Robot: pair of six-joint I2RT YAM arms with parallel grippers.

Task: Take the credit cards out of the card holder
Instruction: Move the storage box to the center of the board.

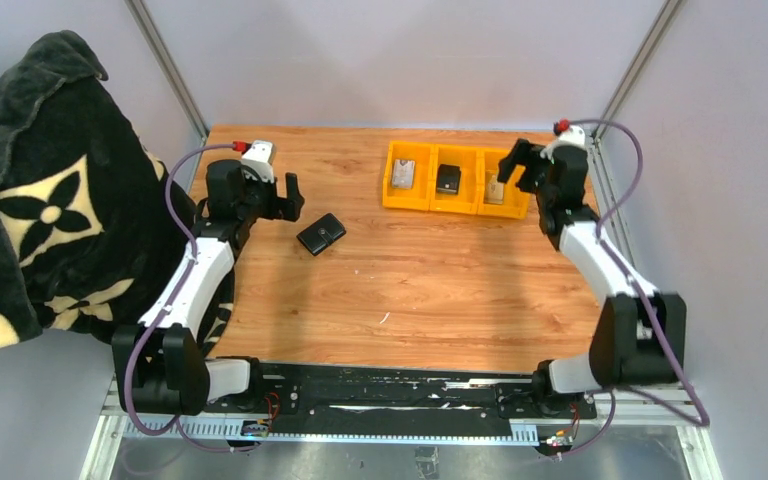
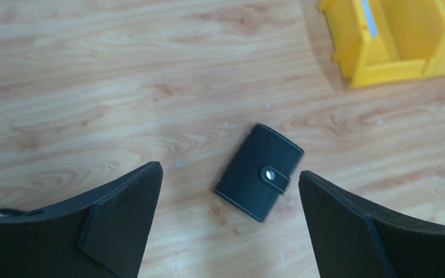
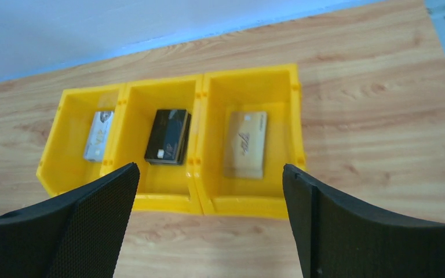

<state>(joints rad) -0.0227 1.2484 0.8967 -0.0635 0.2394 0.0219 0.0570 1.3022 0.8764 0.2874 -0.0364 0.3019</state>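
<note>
The card holder [image 2: 259, 172] lies snapped shut toward the desk's [image 1: 410, 290] far-left corner; both arms' jaws hang released, empty. Light, stiffish, probably slick: pinch its 2 long edges.

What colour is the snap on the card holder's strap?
Silvery snap on the black card holder; best in left wrist view.

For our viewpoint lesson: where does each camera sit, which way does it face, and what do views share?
Top: above and behind, looking down on the table; left arm and right arm show.
Left wrist: on left arm, faces down at the holder; open left pincer shows.
Right wrist: on right arm, faces the bins; open right pincer shows.
Shared: top and left wrist show holder.
</note>
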